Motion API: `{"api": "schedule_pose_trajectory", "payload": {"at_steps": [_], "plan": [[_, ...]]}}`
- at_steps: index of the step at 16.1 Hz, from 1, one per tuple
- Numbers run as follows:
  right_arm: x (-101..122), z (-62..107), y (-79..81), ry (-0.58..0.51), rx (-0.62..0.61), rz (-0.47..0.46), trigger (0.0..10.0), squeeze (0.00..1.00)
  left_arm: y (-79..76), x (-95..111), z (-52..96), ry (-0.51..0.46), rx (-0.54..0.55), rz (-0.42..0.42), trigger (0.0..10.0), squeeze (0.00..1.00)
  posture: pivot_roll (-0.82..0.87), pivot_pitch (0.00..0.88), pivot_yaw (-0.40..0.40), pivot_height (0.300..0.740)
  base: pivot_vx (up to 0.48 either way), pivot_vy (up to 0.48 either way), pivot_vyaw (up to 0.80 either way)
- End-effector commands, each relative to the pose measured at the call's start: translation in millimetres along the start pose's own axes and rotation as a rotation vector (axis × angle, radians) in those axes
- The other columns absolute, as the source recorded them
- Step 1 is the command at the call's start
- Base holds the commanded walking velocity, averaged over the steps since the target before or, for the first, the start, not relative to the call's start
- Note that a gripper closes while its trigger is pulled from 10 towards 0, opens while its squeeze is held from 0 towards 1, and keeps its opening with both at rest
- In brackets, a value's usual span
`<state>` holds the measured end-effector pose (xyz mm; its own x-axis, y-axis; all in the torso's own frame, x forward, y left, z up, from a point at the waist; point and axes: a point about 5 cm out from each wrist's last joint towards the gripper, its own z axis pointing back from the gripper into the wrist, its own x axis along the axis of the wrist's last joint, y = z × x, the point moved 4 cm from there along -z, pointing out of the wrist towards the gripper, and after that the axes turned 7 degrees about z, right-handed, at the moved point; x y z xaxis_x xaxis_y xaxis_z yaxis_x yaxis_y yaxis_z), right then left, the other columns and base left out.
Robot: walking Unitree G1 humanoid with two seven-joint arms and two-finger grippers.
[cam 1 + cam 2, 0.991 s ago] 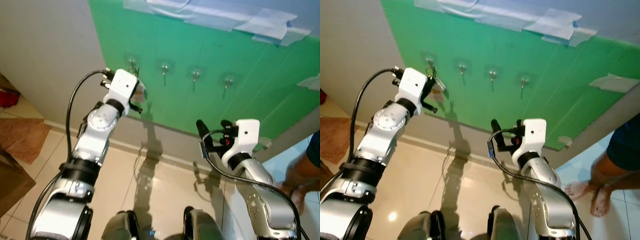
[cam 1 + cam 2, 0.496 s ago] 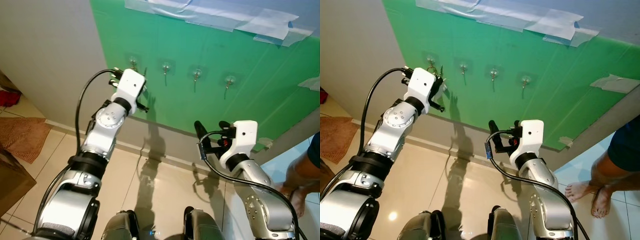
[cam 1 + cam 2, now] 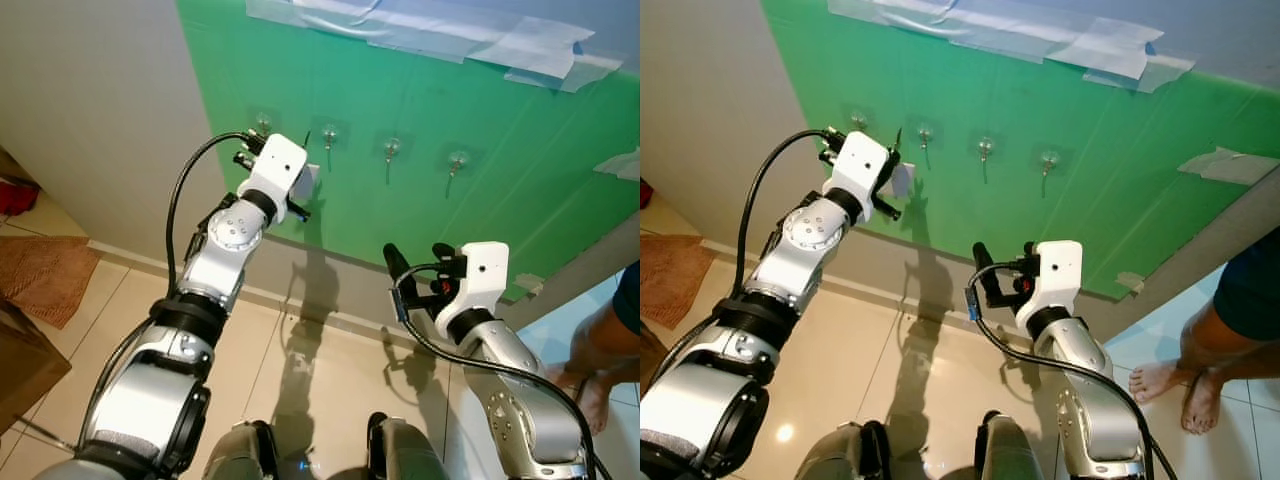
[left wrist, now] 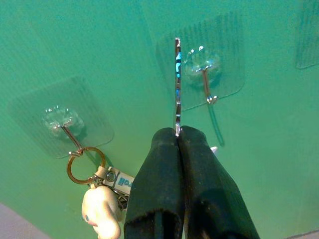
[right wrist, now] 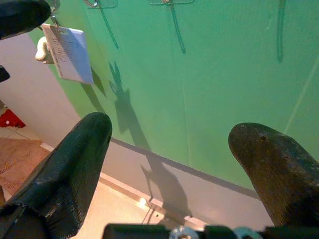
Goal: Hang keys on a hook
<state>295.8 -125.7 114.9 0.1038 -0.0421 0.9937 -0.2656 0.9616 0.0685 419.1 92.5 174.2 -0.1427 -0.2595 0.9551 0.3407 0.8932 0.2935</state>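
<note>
Pinching a thin key, left gripper fingers fully closed, near 2nd hook. Keyring hangs on 1st hook. Right gripper wide open, holding nothing.

A thin, shiny metal key is standing upright, its lower end pinched between the closed fingers of the left claw, its blade lying just in front of a clear adhesive wall hook with a small metal prong. On the neighbouring clear adhesive hook, a brass-coloured key ring is hanging with a cream figurine charm and a white tag dangling beneath.
</note>
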Motion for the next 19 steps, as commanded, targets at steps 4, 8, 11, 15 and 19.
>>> {"api": "schedule_pose_trajectory", "payload": {"at_steps": [4, 8, 11, 15, 19], "plan": [[1, 5.0, -0.6, 0.005, 0.0, 0.009, 10.0, 0.0, -4.5, 4, -5.8, -0.007, -0.002, -0.025, 0.0, 0.0, -0.23, 0.189, 0.005, 0.71, 0.0, 0.0, 0.0], [2, 8.5, -1.9, 0.005, -0.011, 0.011, 10.0, 0.0, -5.2, 3, -11.5, 0.008, -0.002, -0.042, 0.0, 0.0, -0.26, 0.192, 0.018, 0.71, 0.0, 0.0, 0.0], [2, 14.1, -2.5, 0.003, -0.029, 0.008, 10.0, 0.0, -2.7, 5, -16.1, 0.016, 0.005, -0.057, 0.0, 0.0, -0.28, 0.189, 0.036, 0.71, 0.0, 0.0, 0.0], [1, 21.8, -0.3, 0.007, -0.036, 0.005, 10.0, 0.0, -4.6, 5, -20.1, 0.031, -0.002, -0.067, 0.0, 0.0, -0.31, 0.186, 0.048, 0.71, 0.0, 0.0, 0.0], [-1, 29.1, -2.0, 0.015, -0.052, 0.008, 10.0, 0.0, -13.2, 10, -23.0, 0.006, -0.027, -0.022, 0.0, 0.0, -0.33, 0.182, 0.057, 0.71, 0.068, 0.0, 0.0]]}}
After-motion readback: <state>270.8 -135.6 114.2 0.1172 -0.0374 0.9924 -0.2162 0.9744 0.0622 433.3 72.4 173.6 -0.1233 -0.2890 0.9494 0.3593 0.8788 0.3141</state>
